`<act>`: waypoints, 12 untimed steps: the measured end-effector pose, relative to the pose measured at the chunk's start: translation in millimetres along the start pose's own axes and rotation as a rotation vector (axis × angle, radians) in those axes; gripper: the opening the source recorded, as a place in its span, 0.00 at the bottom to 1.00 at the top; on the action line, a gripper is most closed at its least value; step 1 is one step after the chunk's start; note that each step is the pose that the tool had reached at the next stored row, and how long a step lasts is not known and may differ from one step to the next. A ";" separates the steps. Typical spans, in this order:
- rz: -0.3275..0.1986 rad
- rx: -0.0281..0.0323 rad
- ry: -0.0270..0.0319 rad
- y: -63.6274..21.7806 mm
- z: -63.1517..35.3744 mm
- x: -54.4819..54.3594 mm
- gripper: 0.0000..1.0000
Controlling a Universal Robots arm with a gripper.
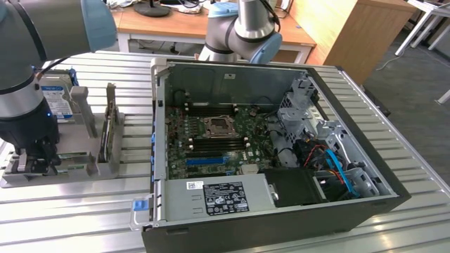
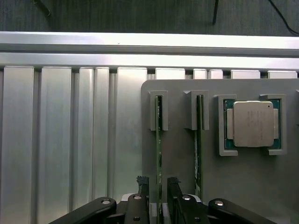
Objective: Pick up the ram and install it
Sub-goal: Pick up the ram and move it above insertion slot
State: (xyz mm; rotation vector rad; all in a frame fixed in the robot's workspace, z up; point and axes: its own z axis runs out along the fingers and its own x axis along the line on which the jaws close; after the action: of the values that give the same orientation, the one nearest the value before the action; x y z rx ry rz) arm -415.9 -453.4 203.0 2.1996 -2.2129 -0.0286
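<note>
Two green ram sticks stand on edge in a grey holder [image 2: 182, 154]: one ram [image 2: 159, 140] and a second ram [image 2: 198, 140] beside it. My gripper [image 2: 159, 186] is low over the first stick, one dark finger [image 2: 142, 186] on each side of its near end, with small gaps still showing, so it is open. In the exterior view the gripper [image 1: 39, 158] is at the holder [image 1: 67, 171], at that view's left, beside the open computer case [image 1: 281, 158]. Black memory slots [image 1: 211, 141] lie on the motherboard below the CPU socket [image 1: 218, 125].
A CPU chip [image 2: 253, 123] sits in a pocket of the holder. A dark upright card [image 1: 109, 124] and a hard drive [image 1: 56, 103] stand on the same fixture. A blue slot [image 1: 206, 158], cables [image 1: 330, 158] and a power supply [image 1: 218, 197] crowd the case.
</note>
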 end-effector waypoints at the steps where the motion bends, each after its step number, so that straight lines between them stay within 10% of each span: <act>1: 0.000 0.0001 0.0000 -0.7 0.1 0.0 0.30; 12: 0.000 0.0001 0.0000 -4.5 0.5 0.1 0.30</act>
State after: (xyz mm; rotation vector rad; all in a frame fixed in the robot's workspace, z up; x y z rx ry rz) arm -411.4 -453.5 202.4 2.1997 -2.2129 -0.0285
